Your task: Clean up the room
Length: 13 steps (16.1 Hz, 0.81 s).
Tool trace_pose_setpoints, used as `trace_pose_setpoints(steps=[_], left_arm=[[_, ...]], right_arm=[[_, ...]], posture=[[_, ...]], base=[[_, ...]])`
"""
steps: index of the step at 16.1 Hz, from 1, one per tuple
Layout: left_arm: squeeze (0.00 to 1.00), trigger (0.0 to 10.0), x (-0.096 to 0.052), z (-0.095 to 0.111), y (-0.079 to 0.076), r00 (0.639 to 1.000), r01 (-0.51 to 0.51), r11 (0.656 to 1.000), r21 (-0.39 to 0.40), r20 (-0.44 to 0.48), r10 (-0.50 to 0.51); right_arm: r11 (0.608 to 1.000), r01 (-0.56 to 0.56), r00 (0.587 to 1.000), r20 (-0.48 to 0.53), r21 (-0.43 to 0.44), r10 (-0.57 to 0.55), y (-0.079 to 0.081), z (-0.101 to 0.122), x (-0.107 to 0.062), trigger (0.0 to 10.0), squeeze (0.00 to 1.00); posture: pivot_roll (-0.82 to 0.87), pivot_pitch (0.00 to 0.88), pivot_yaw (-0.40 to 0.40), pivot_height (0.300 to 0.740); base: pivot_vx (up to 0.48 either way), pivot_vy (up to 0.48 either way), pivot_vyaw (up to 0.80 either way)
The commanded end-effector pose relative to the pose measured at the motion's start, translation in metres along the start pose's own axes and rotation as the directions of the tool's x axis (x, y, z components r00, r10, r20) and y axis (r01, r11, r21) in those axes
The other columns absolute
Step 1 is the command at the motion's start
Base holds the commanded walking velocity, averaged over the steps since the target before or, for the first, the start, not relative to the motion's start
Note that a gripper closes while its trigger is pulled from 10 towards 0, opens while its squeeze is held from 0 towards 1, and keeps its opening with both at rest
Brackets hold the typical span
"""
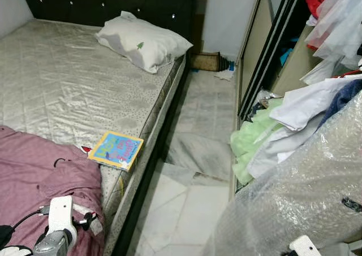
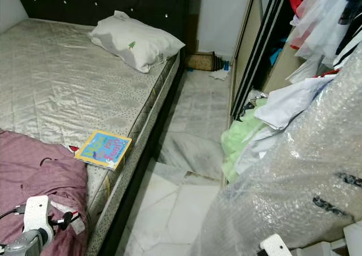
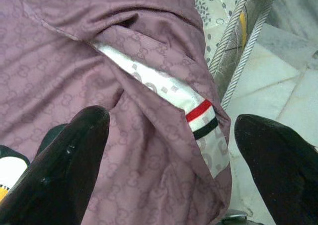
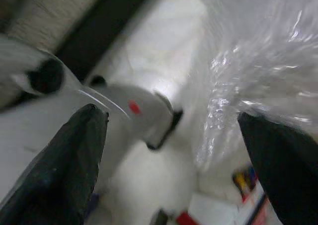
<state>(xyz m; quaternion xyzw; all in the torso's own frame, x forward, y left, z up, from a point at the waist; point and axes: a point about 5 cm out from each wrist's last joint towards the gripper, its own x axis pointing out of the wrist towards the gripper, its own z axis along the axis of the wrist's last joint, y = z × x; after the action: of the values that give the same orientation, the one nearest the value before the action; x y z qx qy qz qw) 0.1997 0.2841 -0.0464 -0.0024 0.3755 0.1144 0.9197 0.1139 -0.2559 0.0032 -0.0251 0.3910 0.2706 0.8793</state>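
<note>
Mauve cloth (image 1: 39, 171) is lying nearest, bunched on the foot corner of the bed (image 1: 62, 86), at about eight o'clock in the head view. The robot's left hand (image 3: 169, 155) is hovering directly over it, fingers spread wide and grasping nothing, with the fabric's folds and a white band striped red and black (image 3: 201, 118) showing between them. The right hand (image 4: 169, 150) is hanging low at about five o'clock beside a bubble-wrapped bundle (image 1: 300, 194), likewise released and empty, over pale floor tiles.

The step in hand is judged to be gathering this cloth off the mattress. To do it well, the left hand should be coming down on a raised fold, not on flat fabric, so the fingers are closing around a ridge thick enough to hold. The fold beside the striped band looks the best target. The cloth lies at the mattress edge, so the lift should be going up and inward, or it may be slipping to the floor.

A children's book (image 1: 116, 150) is resting just beyond at one o'clock from the cloth, near the bed's edge; dragging the fabric could be nudging it off. A pillow (image 1: 144, 41) is sitting far up at twelve o'clock, and clothes (image 1: 283, 126) are spilling from the wardrobe at three o'clock.
</note>
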Motion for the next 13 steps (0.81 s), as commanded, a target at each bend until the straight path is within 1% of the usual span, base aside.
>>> trace_pose_setpoints(steps=[1, 2, 4, 5, 6, 7, 8, 9, 10, 11, 12, 13], left_arm=[[0.00, 10.0, 0.000, 0.000, 0.002, 1.000, -0.001, 1.000, 0.007, -0.011, 0.001], [0.00, 10.0, 0.000, 0.001, 0.001, 1.000, 0.000, 1.000, 0.008, -0.009, 0.000], [0.00, 10.0, 0.001, 0.003, 0.000, 1.000, 0.004, 1.000, 0.010, -0.007, -0.004], [0.00, 10.0, 0.002, 0.005, -0.003, 1.000, 0.010, 1.000, 0.010, -0.006, -0.010], [0.00, 10.0, 0.002, 0.005, -0.004, 1.000, 0.013, 1.000, 0.009, -0.005, -0.013], [0.00, 10.0, 0.003, 0.005, -0.005, 1.000, 0.014, 1.000, 0.007, -0.005, -0.014], [0.00, 10.0, 0.002, 0.004, -0.005, 1.000, 0.013, 1.000, 0.001, -0.006, -0.013], [0.00, 10.0, 0.002, 0.002, -0.005, 1.000, 0.014, 1.000, 0.000, -0.008, -0.014], [0.00, 10.0, 0.002, 0.002, -0.005, 1.000, 0.014, 1.000, 0.001, -0.010, -0.014], [0.00, 10.0, 0.002, 0.002, -0.005, 1.000, 0.014, 1.000, 0.005, -0.013, -0.014], [0.00, 10.0, 0.002, 0.003, -0.005, 1.000, 0.019, 1.000, 0.011, -0.016, -0.019], [0.00, 10.0, 0.003, 0.004, -0.006, 1.000, 0.022, 1.000, 0.015, -0.015, -0.022]], right_arm=[[0.996, -0.066, 0.997, 0.028, -0.053, 0.067, 0.001, 0.016, -0.005, 10.0, 0.00], [0.990, -0.123, 0.992, 0.019, -0.075, 0.125, 0.001, 0.023, -0.007, 10.0, 0.00], [0.973, -0.212, 0.977, 0.000, -0.092, 0.213, 0.003, 0.035, -0.010, 10.0, 0.00], [0.947, -0.297, 0.955, -0.054, -0.120, 0.292, 0.006, 0.040, -0.016, 10.0, 0.00], [0.932, -0.341, 0.939, -0.100, -0.125, 0.330, 0.008, 0.038, -0.020, 10.0, 0.00], [0.913, -0.388, 0.916, -0.166, -0.126, 0.366, 0.009, 0.029, -0.025, 10.0, 0.00], [0.894, -0.429, 0.880, -0.283, -0.129, 0.382, 0.008, 0.009, -0.035, 10.0, 0.00], [0.874, -0.460, 0.843, -0.387, -0.159, 0.374, 0.002, -0.007, -0.047, 10.0, 0.00], [0.871, -0.464, 0.833, -0.412, -0.160, 0.368, -0.002, -0.010, -0.052, 10.0, 0.00], [0.863, -0.474, 0.823, -0.434, -0.172, 0.366, -0.006, -0.006, -0.058, 10.0, 0.00], [0.844, -0.505, 0.813, -0.429, -0.181, 0.394, -0.007, 0.005, -0.063, 10.0, 0.00], [0.842, -0.510, 0.810, -0.428, -0.177, 0.400, -0.018, 0.004, -0.070, 10.0, 0.00]], posture=[[-0.19, 0.042, 0.003, 0.740], [-0.19, 0.042, 0.005, 0.740], [-0.19, 0.039, 0.004, 0.740], [-0.19, 0.035, 0.000, 0.740], [-0.19, 0.034, -0.003, 0.740], [-0.19, 0.033, -0.006, 0.740], [-0.19, 0.034, -0.009, 0.740], [-0.20, 0.038, -0.004, 0.740], [-0.20, 0.039, -0.001, 0.740], [-0.21, 0.042, 0.006, 0.740], [-0.22, 0.042, 0.012, 0.740], [-0.22, 0.043, 0.017, 0.740]], base=[[0.000, 0.000, 0.00], [0.000, 0.000, 0.00], [0.000, 0.000, 0.00], [0.000, 0.000, 0.00], [0.000, 0.000, 0.00], [0.000, 0.000, 0.00], [0.000, 0.000, 0.00], [0.000, 0.000, 0.00], [0.000, 0.000, 0.00], [0.000, 0.000, 0.00], [0.000, 0.000, 0.00], [0.000, 0.000, 0.00]])
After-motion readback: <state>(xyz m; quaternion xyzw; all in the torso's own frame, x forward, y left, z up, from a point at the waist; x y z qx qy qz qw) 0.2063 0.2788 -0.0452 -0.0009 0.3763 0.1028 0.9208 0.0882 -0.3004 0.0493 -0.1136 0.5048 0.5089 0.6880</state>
